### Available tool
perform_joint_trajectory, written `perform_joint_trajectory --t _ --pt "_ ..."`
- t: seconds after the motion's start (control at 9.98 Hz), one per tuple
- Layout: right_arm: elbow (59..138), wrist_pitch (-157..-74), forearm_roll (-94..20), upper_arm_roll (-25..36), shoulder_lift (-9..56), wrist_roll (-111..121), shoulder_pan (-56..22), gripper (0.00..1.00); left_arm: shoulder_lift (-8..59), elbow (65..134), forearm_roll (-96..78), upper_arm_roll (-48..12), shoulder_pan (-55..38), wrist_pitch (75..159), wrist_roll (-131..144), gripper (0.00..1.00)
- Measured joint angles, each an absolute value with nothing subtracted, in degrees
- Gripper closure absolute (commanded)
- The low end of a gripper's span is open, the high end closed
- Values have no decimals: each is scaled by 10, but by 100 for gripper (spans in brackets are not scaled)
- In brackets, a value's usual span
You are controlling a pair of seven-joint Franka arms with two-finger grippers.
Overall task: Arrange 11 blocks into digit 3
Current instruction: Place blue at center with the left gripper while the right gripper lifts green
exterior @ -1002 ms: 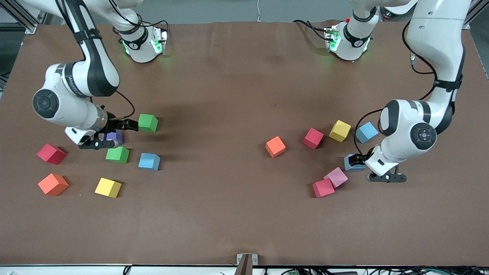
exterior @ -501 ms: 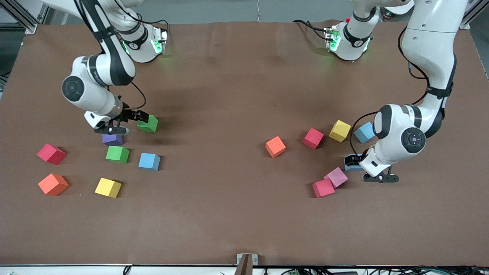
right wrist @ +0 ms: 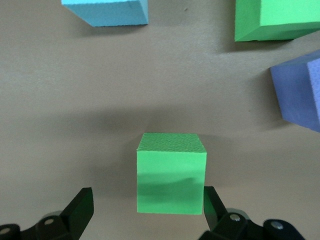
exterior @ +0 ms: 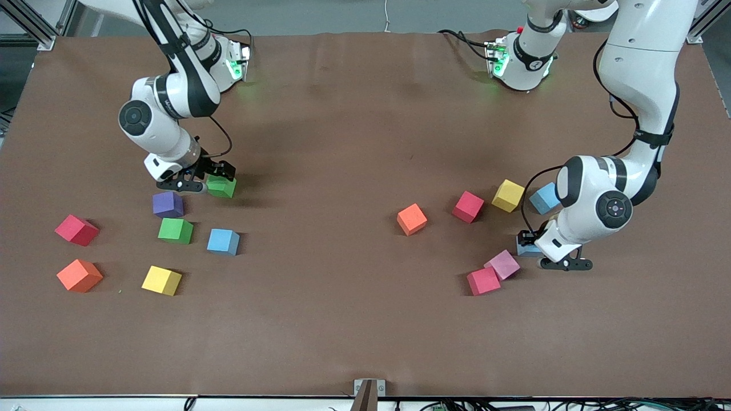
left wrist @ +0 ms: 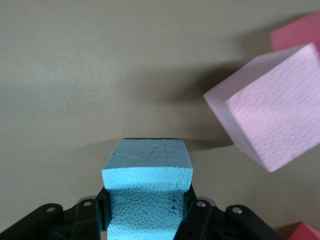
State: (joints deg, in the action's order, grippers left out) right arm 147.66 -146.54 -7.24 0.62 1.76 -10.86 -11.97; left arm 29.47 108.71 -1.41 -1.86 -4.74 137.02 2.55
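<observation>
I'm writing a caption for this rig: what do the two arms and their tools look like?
Both arms are glossy white with black joint bands and round dark joint caps. Thin black cables loop to the wrists. The left tool and right tool are black, two-fingered. Green lights glow at both bases.

A brown table (exterior: 354, 319) with a metal bracket (exterior: 368, 389).

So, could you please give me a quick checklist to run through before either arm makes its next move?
1. Left gripper shut on the blue block: ok.
2. Pink block apart from the held block: ok.
3. Right gripper open: ok.
4. Green block below the right gripper's fingers: ok, not yet gripped.
5. Purple block apart from the right gripper: ok.
6. Digit 3 begun: not ok, the blocks lie scattered.
</observation>
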Motion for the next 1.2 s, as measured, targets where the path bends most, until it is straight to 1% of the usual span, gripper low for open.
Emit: perform_joint_trajectory --t 0.1,0.2,0.3,0.4,0.5,0.6,0.7,0.8,0.9,1.0,1.1,1.2 --pt "1478 -1467 -72 6 18 -109 -121 2 270 1077 -14 -24 -47 1350 25 74" --pt "1478 -1468 -72 7 18 -109 -121 2 233 1066 -15 -38 -46 1304 39 74" --pt "1479 -1468 -72 9 18 -109 -120 2 193 1063 -16 -64 -46 1256 80 74" --pt "1482 -1480 -71 12 20 -109 -119 2 161 1064 -17 -108 -46 1227 149 74" --pt "1485 -1501 -70 14 27 -108 -117 2 146 1066 -17 -158 -49 1220 231 74" --pt "1487 -1522 -69 15 41 -108 -116 2 144 1066 -17 -204 -56 1220 305 74" --pt "1488 -1538 -69 15 57 -108 -116 2 148 1066 -17 -236 -67 1220 362 74" --pt "1488 -1545 -69 15 70 -108 -116 2 156 1066 -17 -251 -89 1221 403 74" --pt "1488 -1547 -68 15 78 -108 -116 3 170 1066 -17 -254 -122 1222 436 74" --pt "1489 -1546 -67 15 83 -108 -116 15 188 1065 -11 -254 -158 1224 464 74" --pt "1489 -1544 -67 15 86 -107 -116 37 210 1064 3 -255 -191 1226 490 74" --pt "1489 -1538 -67 14 88 -107 -116 73 232 1064 13 -255 -218 1233 507 74"
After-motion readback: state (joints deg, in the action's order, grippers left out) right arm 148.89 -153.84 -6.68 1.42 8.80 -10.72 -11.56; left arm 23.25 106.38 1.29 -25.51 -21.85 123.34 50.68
